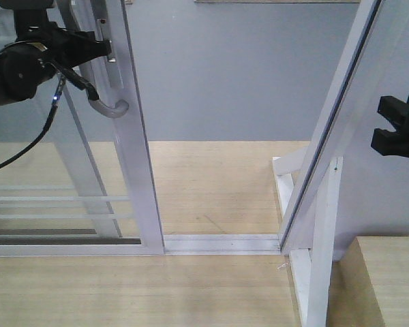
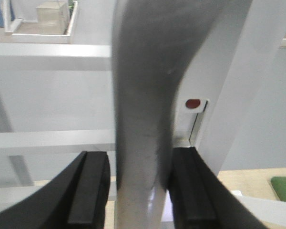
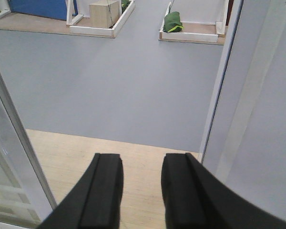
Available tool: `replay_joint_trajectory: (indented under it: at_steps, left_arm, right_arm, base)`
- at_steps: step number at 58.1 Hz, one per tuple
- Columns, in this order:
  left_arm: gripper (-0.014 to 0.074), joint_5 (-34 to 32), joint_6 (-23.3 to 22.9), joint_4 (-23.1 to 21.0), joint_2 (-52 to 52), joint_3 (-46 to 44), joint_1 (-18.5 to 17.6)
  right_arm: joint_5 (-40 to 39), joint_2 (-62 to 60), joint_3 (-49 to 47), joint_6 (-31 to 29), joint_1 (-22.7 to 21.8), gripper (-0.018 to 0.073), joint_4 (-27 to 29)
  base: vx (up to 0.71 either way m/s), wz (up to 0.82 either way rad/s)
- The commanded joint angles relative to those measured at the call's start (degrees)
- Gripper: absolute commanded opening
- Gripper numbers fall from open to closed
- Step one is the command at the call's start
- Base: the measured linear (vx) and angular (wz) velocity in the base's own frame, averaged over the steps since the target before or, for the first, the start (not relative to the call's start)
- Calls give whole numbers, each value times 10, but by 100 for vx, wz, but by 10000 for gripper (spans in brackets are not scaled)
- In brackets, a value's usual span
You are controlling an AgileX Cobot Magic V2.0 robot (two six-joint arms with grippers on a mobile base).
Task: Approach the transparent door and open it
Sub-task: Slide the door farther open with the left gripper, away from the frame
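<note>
The transparent door (image 1: 133, 150) stands at the left, a white-framed glass panel with thin horizontal bars low down. It is slid aside, so a wide gap lies between its stile and the slanted white frame (image 1: 341, 109) at the right. The door's curved grey handle (image 1: 112, 109) ends in a hook. My left gripper (image 1: 88, 51) is closed round the handle above the hook. In the left wrist view the handle (image 2: 143, 95) fills my left gripper (image 2: 139, 191), touching the right finger (image 2: 188, 191), with a thin gap at the left. My right gripper (image 1: 388, 126) is open and empty by the right frame, and shows in its own view (image 3: 142, 191).
A white floor track (image 1: 221, 242) crosses the opening. Wood floor, then grey floor (image 1: 225, 68), lie beyond. White frame braces (image 1: 313, 272) and a wooden block (image 1: 388, 279) stand at the lower right. Far off are white-edged trays holding a box (image 3: 105, 13) and a green thing (image 3: 174, 21).
</note>
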Motion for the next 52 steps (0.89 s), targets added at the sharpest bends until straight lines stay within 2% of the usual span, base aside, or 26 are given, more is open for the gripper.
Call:
replay_joint_trajectory:
  at_steps: [1, 18, 33, 52]
  left_arm:
    - [398, -54, 1, -3, -42, -15, 9]
    - [398, -22, 3, 0, -64, -14, 38]
    - [398, -4, 52, -1, -83, -14, 74]
    - [398, 22, 54, -1, -86, -14, 122]
  right_arm:
    - [-45, -6, -17, -5, -4, 295, -3]
    - [-44, -6, -17, -5, -4, 295, -3]
    - [-44, -6, -17, -5, -4, 295, -3]
    - [-44, -6, -17, -5, -4, 295, -3]
  base:
    - [0, 0]
    - [0, 0]
    - [0, 0]
    - [0, 0]
